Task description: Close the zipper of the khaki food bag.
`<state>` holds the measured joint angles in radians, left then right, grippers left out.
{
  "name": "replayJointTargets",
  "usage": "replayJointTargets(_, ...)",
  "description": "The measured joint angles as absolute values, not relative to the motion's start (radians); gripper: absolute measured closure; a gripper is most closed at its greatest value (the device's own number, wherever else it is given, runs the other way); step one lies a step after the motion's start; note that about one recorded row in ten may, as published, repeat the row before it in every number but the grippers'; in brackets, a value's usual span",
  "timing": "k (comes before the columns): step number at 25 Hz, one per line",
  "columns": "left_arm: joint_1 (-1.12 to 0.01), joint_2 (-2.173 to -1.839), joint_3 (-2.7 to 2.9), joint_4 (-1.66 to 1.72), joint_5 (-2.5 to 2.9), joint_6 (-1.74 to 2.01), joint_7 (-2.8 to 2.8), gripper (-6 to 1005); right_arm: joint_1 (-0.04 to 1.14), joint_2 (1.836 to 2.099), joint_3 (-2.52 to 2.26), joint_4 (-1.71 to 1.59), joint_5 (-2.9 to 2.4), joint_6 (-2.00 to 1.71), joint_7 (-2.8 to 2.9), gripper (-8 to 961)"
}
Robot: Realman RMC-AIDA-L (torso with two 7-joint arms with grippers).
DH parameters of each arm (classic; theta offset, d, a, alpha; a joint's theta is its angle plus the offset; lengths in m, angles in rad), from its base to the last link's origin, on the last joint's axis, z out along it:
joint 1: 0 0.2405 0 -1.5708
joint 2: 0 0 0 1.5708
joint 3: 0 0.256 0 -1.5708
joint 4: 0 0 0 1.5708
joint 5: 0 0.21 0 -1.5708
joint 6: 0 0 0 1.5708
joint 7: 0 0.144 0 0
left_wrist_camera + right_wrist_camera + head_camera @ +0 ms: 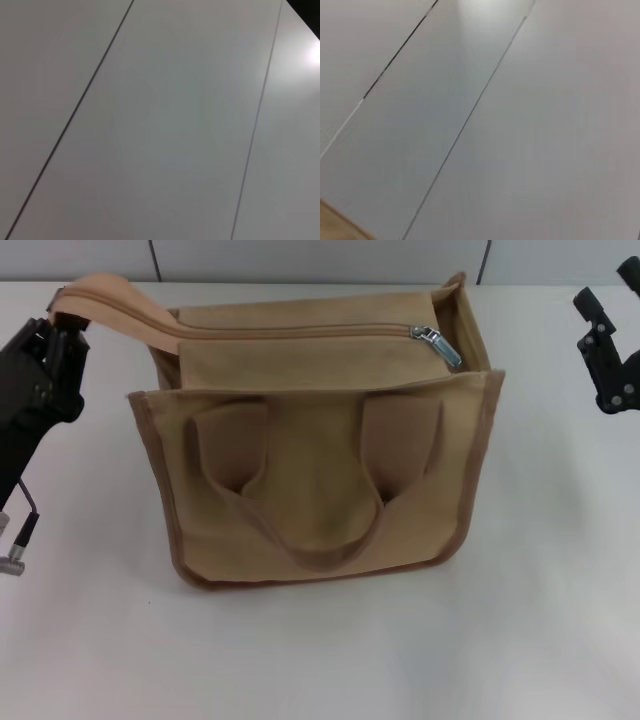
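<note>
The khaki food bag stands upright in the middle of the white table, its loop handle hanging down the front. The zipper runs along the top panel, and its silver pull tab lies at the bag's right end. A khaki strip extends from the zipper's left end. My left gripper is shut on the tip of that strip, up and left of the bag. My right gripper is open and empty, off to the right of the bag. Both wrist views show mostly wall panels.
The white table spreads around the bag. A grey panelled wall stands behind it. A small tan patch shows in a corner of the right wrist view. A cable and connector hang from my left arm.
</note>
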<state>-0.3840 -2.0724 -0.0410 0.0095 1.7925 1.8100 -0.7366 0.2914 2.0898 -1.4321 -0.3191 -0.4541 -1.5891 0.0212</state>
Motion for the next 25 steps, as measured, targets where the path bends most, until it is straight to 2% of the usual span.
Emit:
replayJointTargets(9,-0.336,-2.069,0.135,0.067,1.795,1.815,-0.724,922,0.295,2.092,-1.447,-0.257,-0.462,-1.649,0.098,533)
replayJointTargets(13,-0.240,-2.067,0.192,0.140,1.795,1.825,-0.723,768,0.299,2.091,-1.479,-0.247,-0.463,-1.663,0.132,312)
replayJointTargets(14,-0.192,-2.065,0.203,0.174,1.795,1.830,-0.727,730,0.301,2.086,-1.501,-0.246,-0.463,-1.668,0.169,311)
replayJointTargets(19,-0.093,-2.049,0.190,0.210,1.785,1.847,-0.718,601,0.302,2.086,-1.516,-0.246,-0.465,-1.671,0.249,310)
replayJointTargets(25,-0.075,-2.039,0.249,0.248,1.825,1.904,-0.712,430,0.315,2.077,-1.517,-0.268,-0.594,-1.689,0.465,314)
